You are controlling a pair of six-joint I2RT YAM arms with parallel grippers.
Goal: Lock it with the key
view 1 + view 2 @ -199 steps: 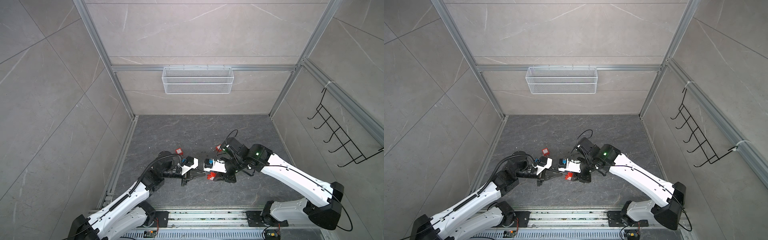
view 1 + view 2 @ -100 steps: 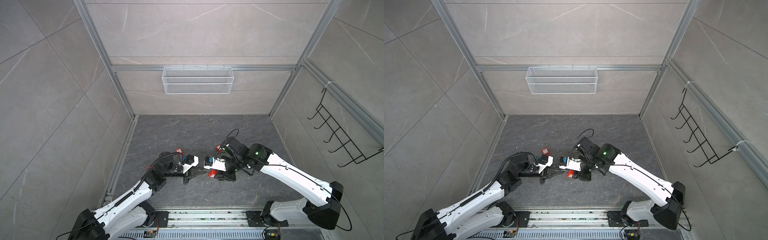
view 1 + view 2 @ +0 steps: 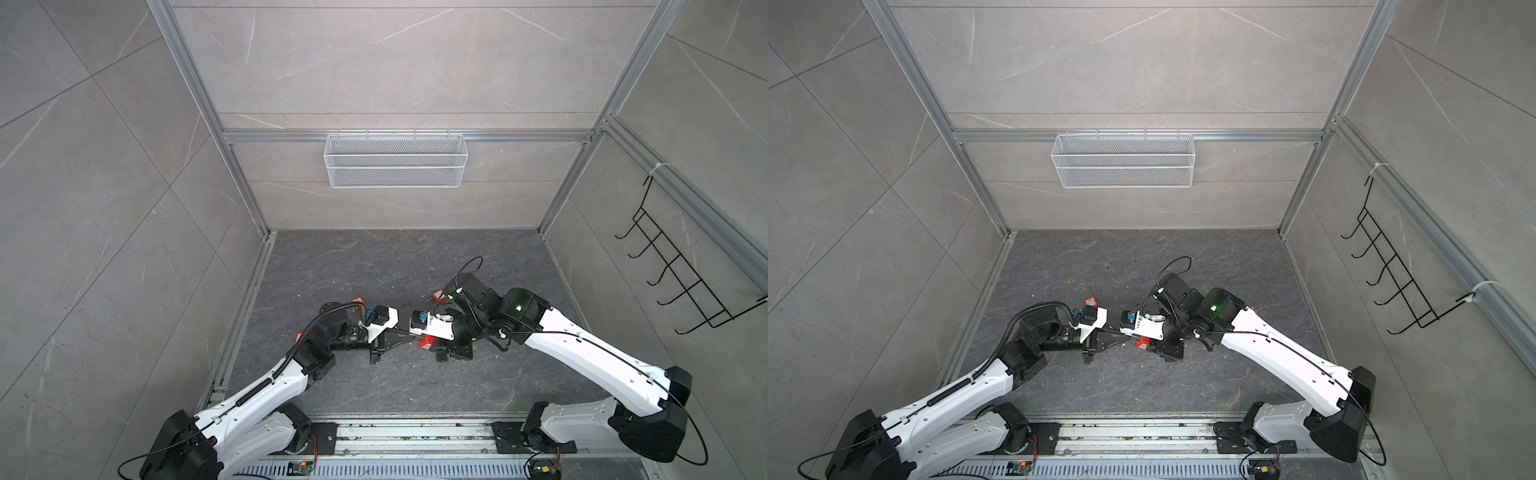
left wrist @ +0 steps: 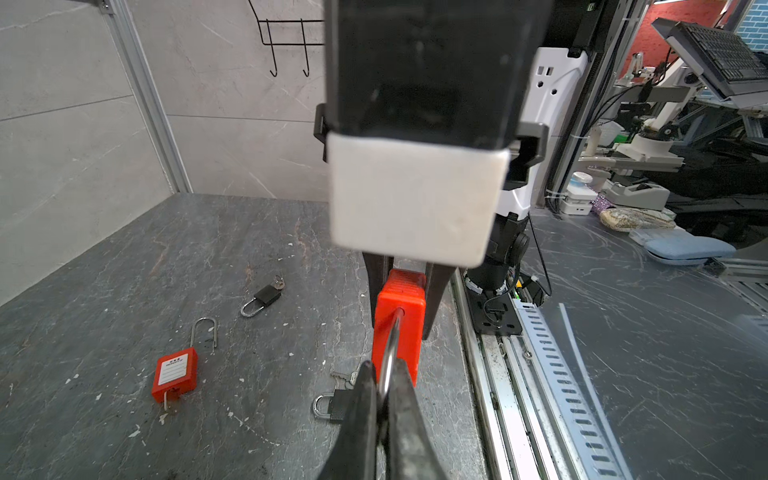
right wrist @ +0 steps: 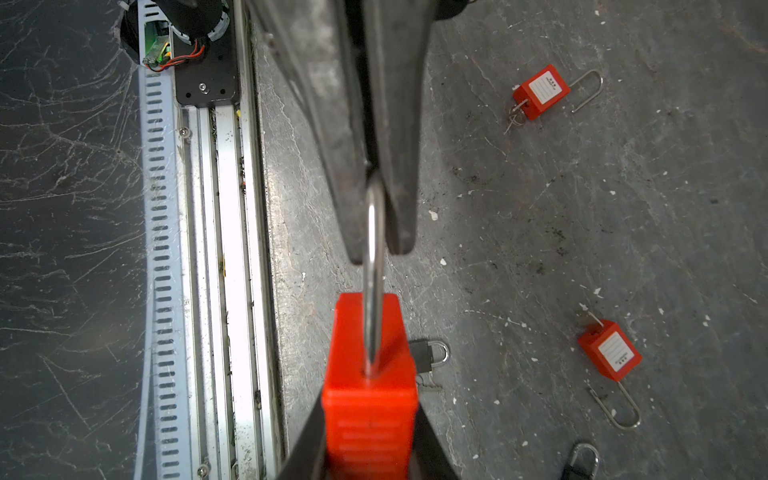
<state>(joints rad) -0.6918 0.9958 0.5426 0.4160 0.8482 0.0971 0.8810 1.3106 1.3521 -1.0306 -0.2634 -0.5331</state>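
four red padlocks and two small black padlocks can be counted. the held red padlock [image 5: 370, 386] hangs above the worktop [image 5: 540, 249], between the two arms. a first loose red padlock [image 5: 540, 91] and a second loose red padlock [image 5: 609, 349] lie on the worktop, well apart, each with its shackle swung open and a key at its base. the right wrist view shows two of the three loose red ones. the left wrist view shows only one, along with both black padlocks, one black padlock [image 4: 262, 297] farther off and another black padlock [image 4: 332, 405] just beside the fingertips. in both top views the held red padlock is only a red sliver between the arms. the right fingers [image 5: 309, 457] are clamped on the two sides of its red body. the left fingers [image 4: 359, 411] are clenched on the bend of its silver shackle [image 4: 388, 361], which runs straight between the two sets of fingertips. its keyhole end is hidden.
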